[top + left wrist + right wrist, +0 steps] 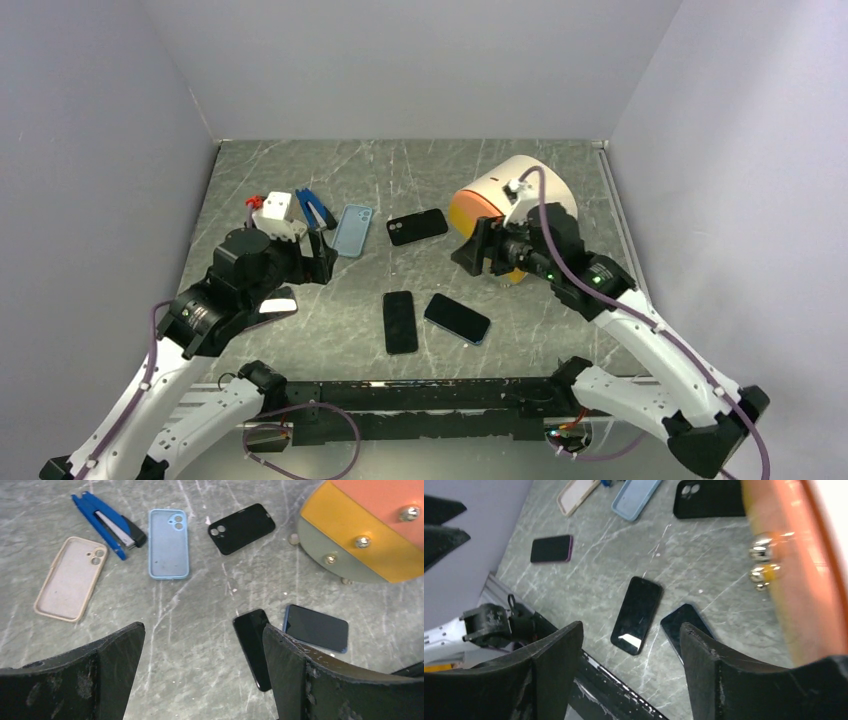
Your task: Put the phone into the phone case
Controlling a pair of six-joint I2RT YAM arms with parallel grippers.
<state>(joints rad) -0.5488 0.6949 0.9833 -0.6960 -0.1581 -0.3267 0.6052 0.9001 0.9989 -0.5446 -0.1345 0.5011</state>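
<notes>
A black phone (400, 321) and a blue-edged phone (457, 318) lie screen up in the middle front of the table. A purple-edged phone (278, 305) lies partly under my left arm. A light blue case (351, 230) and a black case (417, 226) lie farther back. A beige case (70, 577) shows in the left wrist view. My left gripper (320, 262) is open and empty, above the table near the light blue case. My right gripper (470, 250) is open and empty, right of the black case. In the left wrist view the black phone (254, 647) lies by my right finger.
A round white, orange and yellow device (510, 205) stands at the back right, close behind my right gripper. A blue stapler (315, 208) lies at the back left. Grey walls enclose the table.
</notes>
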